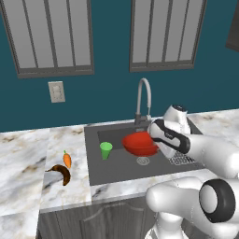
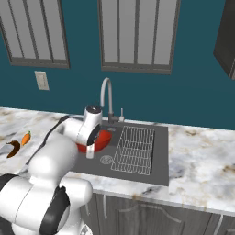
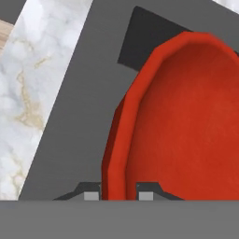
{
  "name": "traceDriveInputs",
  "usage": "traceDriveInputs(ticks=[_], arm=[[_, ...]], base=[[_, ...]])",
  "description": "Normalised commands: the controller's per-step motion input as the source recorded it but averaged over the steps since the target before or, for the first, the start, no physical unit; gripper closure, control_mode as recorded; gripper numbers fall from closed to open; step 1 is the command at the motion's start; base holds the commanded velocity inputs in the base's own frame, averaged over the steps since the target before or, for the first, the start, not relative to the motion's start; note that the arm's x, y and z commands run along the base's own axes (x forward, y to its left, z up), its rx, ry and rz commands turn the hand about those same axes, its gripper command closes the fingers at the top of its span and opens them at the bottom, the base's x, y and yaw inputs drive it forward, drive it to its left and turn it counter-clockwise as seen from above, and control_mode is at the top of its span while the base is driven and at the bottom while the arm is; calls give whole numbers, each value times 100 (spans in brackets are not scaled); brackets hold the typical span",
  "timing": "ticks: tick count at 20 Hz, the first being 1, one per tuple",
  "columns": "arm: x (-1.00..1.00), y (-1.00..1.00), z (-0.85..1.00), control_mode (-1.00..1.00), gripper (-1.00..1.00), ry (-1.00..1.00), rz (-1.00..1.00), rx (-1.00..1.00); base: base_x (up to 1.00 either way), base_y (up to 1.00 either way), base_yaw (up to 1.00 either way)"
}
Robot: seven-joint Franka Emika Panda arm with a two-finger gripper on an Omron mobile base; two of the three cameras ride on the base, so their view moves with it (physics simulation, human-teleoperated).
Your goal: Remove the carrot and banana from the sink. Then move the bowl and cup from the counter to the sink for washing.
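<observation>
A teal wall with two shuttered windows and a wall outlet [image 1: 56,91] backs a marble counter [image 1: 23,154] over dark cabinets, with the sink [image 1: 95,168] set into it under a curved faucet [image 1: 144,95].

The carrot [image 1: 67,159] and the banana [image 1: 60,172] lie on the counter at about 9 o'clock from the basin, close together but apart, so the first half of the task looks finished. The cup [image 1: 106,150] stands upright on the sink floor near the left wall. What is in hand, by the look of it, is the last step: putting the bowl [image 1: 140,143] into the sink.

The gripper [image 3: 119,193] is nearly closed, pinching the bowl's rim between its two fingers [image 3: 92,192], one outside the wall and one inside. The bowl hangs tilted above the basin, at about 12 o'clock from the drain [image 1: 143,161] and 3 o'clock from the cup. Whether its lower edge already touches the sink floor cannot be told. In the right base view the wire rack [image 2: 134,149] lies at 3 o'clock from the bowl, just beside it.

The next move probably calls for lowering the bowl until it rests on the floor between cup and rack, then parting the fingers and lifting clear of the rim. The tilt is the risk: let go too high, the bowl may rock, slide or knock the cup.
</observation>
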Motion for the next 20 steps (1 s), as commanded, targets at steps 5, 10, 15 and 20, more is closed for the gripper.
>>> traceDriveInputs(ticks=[5, 10, 15, 20], arm=[[24, 0, -17, -100, 100, 0, 0, 0], [23, 0, -16, -100, 100, 0, 0, 0], [22, 0, -16, -100, 100, 0, 0, 0], [21, 0, -17, -100, 100, 0, 0, 0]], base=[[0, 0, 0], [0, 0, 0], [0, 0, 0], [0, 0, 0]])
